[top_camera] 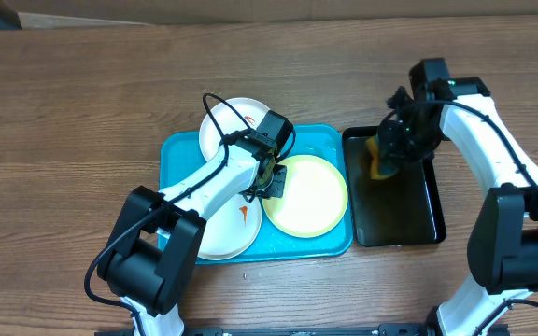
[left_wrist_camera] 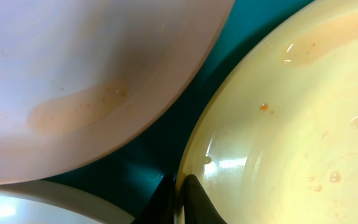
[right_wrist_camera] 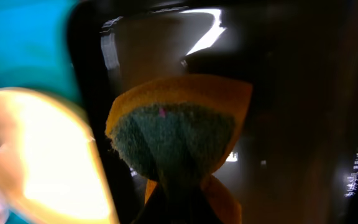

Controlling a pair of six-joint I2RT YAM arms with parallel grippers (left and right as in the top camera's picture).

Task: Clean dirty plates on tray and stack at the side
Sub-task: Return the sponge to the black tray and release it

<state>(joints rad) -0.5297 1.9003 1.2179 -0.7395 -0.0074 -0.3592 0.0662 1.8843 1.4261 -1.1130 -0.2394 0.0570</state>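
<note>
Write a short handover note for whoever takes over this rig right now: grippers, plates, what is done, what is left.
Left gripper: shut on the rim of the yellow plate, which lies on the tray.
Right gripper: shut on the sponge, over the black tray.
Far white plate and near white plate: on the tray, each showing a red-orange smear.
Done: nothing stacked; the yellow plate is wet with faint orange streaks.
Left: wipe the two white plates and stack all three at the side.
</note>
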